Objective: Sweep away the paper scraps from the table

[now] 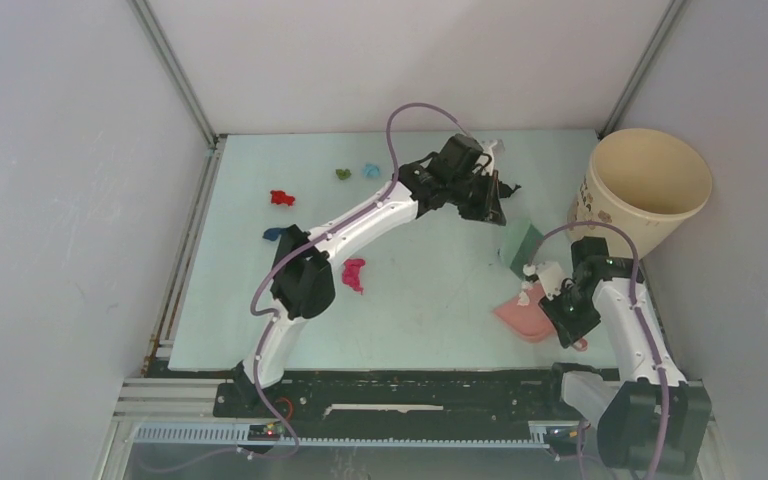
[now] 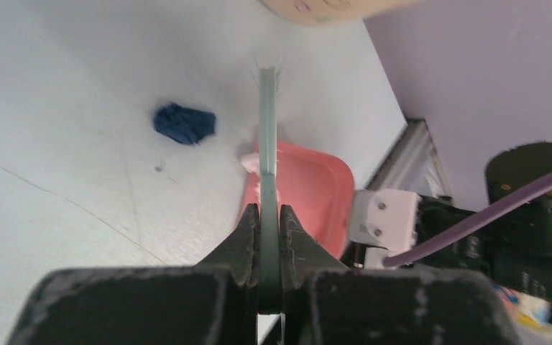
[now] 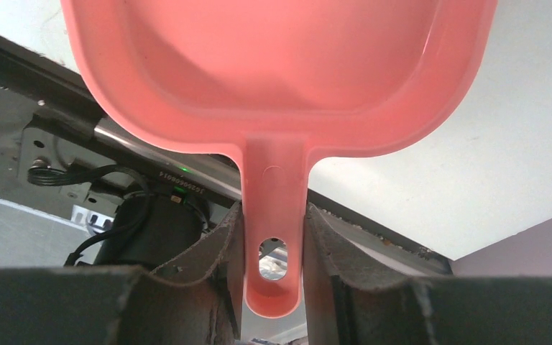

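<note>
My left gripper (image 1: pixel 498 203) is shut on the handle of the teal-green brush (image 1: pixel 521 247), seen edge-on in the left wrist view (image 2: pixel 267 144) between the closed fingers (image 2: pixel 266 215). My right gripper (image 1: pixel 563 325) is shut on the handle of the salmon-pink dustpan (image 1: pixel 522 315), whose handle sits between the pads (image 3: pixel 273 237) and whose pan (image 3: pixel 280 72) rests at the table's right front. Scraps lie on the table (image 1: pixel 420 300): red (image 1: pixel 281 198), green (image 1: pixel 342 174), light blue (image 1: pixel 370 170), dark blue (image 1: pixel 275 234), magenta (image 1: pixel 354 272). Another dark blue scrap (image 2: pixel 183 123) lies left of the brush.
A large beige paper cup (image 1: pixel 650 185) stands at the back right corner, just beyond the dustpan. Metal rails edge the table on the left (image 1: pixel 185 270) and front. Grey walls enclose the back and sides. The left arm stretches diagonally across the middle.
</note>
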### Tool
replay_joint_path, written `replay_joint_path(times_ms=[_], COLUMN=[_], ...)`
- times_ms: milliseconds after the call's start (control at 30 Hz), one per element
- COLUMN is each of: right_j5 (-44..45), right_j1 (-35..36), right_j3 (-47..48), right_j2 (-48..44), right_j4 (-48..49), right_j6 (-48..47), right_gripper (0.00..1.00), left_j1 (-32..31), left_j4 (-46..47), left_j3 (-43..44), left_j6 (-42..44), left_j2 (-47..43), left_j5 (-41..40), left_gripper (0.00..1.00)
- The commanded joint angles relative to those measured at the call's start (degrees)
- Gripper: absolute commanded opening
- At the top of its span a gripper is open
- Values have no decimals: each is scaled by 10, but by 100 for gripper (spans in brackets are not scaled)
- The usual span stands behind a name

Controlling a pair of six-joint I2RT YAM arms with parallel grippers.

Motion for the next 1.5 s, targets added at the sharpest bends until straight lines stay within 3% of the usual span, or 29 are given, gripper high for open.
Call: replay_joint_path(times_ms=[0,100,200,333,567,867,1300,1467], right_j5=[-8,-3,-1,-4,-5,-12,-44,-67], right_j1=[-35,-55,-67,-71,-72,-72,-75,-80], right_j3=[-2,-2,-3,-2,-2,4,45,45], right_j2=[8,25,40,58,62,103,198,206], right_j4=[31,31,39,48,58,121,197,218], right_j6=[-42,-55,-61,-54,-51,-23,4,1], right_gripper=[0,0,0,0,0,0,0,0], left_j1=[-6,-14,-30,-49,-61,-88,-110,-101], left_j4=[-8,-12,-47,-36,-19,-3,-25,-18], left_j3=[38,50,126,180,129,62,83,79], left_j6=[79,147,200,238,239,185,156,172], left_j2=[-24,-15,35,91,107,39,-8,-24], left_j5=[-146,-236,-302,-342,-309,-235,-235,-319], left_gripper=[0,0,0,0,0,0,0,0])
